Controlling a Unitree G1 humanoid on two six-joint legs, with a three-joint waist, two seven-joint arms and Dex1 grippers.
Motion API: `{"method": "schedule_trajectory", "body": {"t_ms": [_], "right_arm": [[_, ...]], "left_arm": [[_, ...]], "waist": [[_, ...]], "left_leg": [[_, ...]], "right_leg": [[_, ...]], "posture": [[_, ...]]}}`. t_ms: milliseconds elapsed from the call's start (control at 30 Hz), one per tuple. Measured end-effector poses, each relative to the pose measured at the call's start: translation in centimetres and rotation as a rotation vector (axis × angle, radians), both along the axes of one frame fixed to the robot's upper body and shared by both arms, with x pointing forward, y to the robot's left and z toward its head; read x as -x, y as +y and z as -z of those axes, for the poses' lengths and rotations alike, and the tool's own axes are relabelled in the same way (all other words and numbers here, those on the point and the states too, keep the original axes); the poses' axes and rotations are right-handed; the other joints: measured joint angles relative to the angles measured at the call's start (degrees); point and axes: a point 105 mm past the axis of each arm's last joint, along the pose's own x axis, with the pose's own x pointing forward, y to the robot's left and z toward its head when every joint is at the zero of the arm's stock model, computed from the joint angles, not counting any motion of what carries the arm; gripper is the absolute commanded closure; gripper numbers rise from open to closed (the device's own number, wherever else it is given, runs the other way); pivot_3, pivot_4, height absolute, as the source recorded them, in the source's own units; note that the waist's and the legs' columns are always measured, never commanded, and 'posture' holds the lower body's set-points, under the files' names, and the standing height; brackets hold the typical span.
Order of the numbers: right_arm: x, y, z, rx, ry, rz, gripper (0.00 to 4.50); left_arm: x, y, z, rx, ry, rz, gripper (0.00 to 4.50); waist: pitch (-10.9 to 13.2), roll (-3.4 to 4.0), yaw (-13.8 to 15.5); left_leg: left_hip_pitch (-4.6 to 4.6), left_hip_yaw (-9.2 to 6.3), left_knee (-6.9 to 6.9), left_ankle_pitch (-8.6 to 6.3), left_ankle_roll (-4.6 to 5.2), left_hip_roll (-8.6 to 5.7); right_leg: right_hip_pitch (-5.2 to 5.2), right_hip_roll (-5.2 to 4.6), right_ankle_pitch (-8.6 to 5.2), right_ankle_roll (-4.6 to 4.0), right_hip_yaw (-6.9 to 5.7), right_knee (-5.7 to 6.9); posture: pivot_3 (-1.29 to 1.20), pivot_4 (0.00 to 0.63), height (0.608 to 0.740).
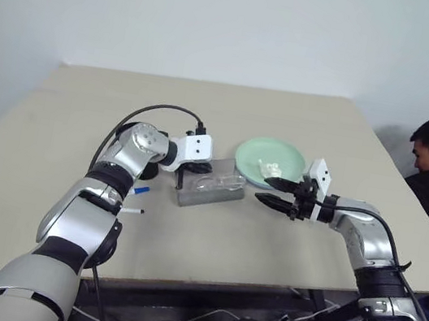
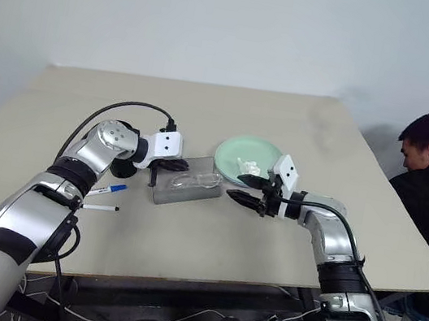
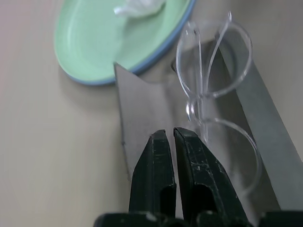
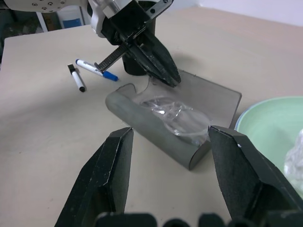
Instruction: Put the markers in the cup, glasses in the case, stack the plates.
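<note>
- The right gripper (image 4: 165, 165), jaws spread and empty, waits at 3 o'clock of the case (image 4: 189, 142).
- The left gripper (image 4: 163, 71), clenched on nothing, presses the case's rim at 9 o'clock, probably nudging the lid over the glasses (image 3: 213, 94) inside.
- 2 markers (image 4: 90, 71) lie loose near the cup (image 4: 135, 66).

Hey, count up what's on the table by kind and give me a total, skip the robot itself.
Markers: 2, blue-capped and dark-capped
Cup: 1
Glasses: 1
Case: 1
Plates: 2, the green plate stacked on the blue plate
Crumpled white scrap on the plates: 1
Total: 8
</note>
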Motion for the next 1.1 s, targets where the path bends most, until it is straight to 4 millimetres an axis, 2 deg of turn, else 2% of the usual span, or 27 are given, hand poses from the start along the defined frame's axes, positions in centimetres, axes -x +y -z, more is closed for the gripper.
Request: {"method": "schedule_trajectory", "body": {"t_ms": [33, 133, 267, 367, 767, 1067, 1100], "right_arm": [[0.0, 0.0, 0.0, 0.000, -0.001, 0.001, 1.76], [0.0, 0.5, -0.3, -0.009, -0.013, 0.000, 1.76], [0.4, 1.0, 0.2, -0.023, -0.007, 0.004, 1.76], [0.8, 1.3, 0.7, -0.034, 0.007, 0.011, 1.76], [1.4, 2.2, 1.4, -0.072, 0.021, 0.065, 1.76], [1.6, 1.9, 2.0, -0.074, 0.031, 0.109, 1.76], [1.6, 2.0, 2.0, -0.075, 0.030, 0.112, 1.76]], "left_arm": [[0.1, -0.1, 0.0, 0.004, 0.010, 0.006, 4.38], [0.1, -0.4, -0.2, 0.024, 0.051, 0.012, 3.80], [-0.2, -0.5, -1.1, 0.018, 0.020, 0.031, 2.45], [-0.3, -0.5, -1.2, 0.010, 0.021, 0.030, 2.45], [-0.3, -1.2, 0.3, -0.002, 0.073, 0.000, 2.45], [-0.4, -1.5, 1.0, -0.005, 0.079, -0.027, 2.45], [-0.4, -1.5, 1.0, -0.005, 0.081, -0.028, 2.62]], "waist": [[0.0, 0.00, 0.0], [0.0, -0.01, 0.0], [0.0, -0.02, 0.0], [0.0, -0.02, 0.0], [0.0, -0.04, 0.1], [0.0, -0.05, 0.0], [0.0, -0.05, 0.0]], "left_leg": [[-0.01, 0.00, 0.02, 0.00, 0.00, 0.00], [-0.02, -0.02, 0.07, 0.00, 0.00, -0.01], [-0.02, -0.05, 0.07, 0.00, 0.00, -0.01], [-0.04, -0.06, 0.07, 0.00, 0.00, -0.02], [-0.06, -0.13, 0.11, 0.00, 0.00, -0.03], [-0.06, -0.14, 0.12, 0.00, 0.00, -0.04], [-0.06, -0.14, 0.13, 0.00, 0.00, -0.04]], "right_leg": [[0.00, 0.00, 0.00, 0.00, 0.00, 0.00], [0.00, 0.00, 0.00, 0.00, -0.01, 0.02], [0.01, 0.00, 0.00, 0.01, -0.02, 0.02], [0.01, 0.00, -0.01, 0.02, -0.02, 0.02], [0.01, 0.00, -0.01, 0.04, -0.05, 0.03], [0.02, 0.00, 0.00, 0.05, -0.05, 0.05], [0.03, 0.00, 0.00, 0.05, -0.05, 0.05]], "posture": [[0.00, 0.000, 0.737], [0.00, 0.000, 0.737], [0.00, 0.000, 0.737], [0.00, 0.000, 0.737], [0.00, 0.000, 0.737], [0.00, 0.000, 0.737], [0.00, 0.000, 0.737]]}}
